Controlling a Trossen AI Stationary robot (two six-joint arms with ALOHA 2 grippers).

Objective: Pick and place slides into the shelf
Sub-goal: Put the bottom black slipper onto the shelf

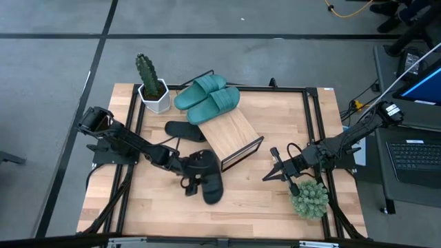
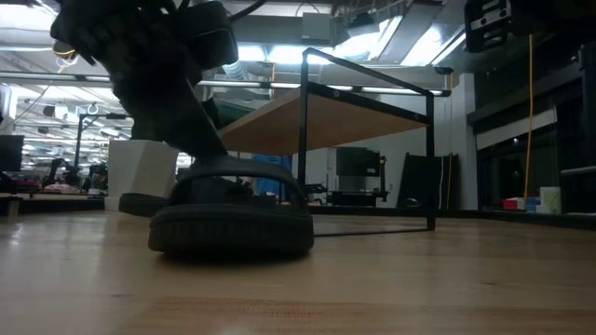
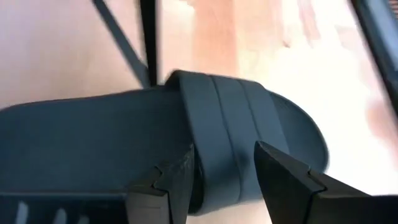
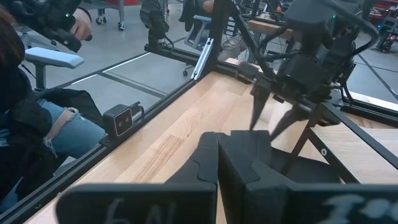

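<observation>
Slides: the teal pair (image 1: 208, 98) sits side by side at the high end of the shelf (image 1: 233, 134), so half the job looks done. One black slide (image 1: 186, 130) lies flat on the table (image 1: 248, 200) just beside the shelf, near the white cactus pot (image 1: 154, 96). The other black slide (image 1: 209, 179) rests sole-down on the table in front of the shelf's low end, under the left gripper (image 1: 196, 180). Left wrist view: the two fingers stand apart, straddling the wide strap (image 3: 224, 168), one on each side, not yet closed on it; likely lining up a strap grasp. Right gripper (image 1: 275, 172) waits near the green plant (image 1: 309, 198), jaws together, holding nothing
</observation>
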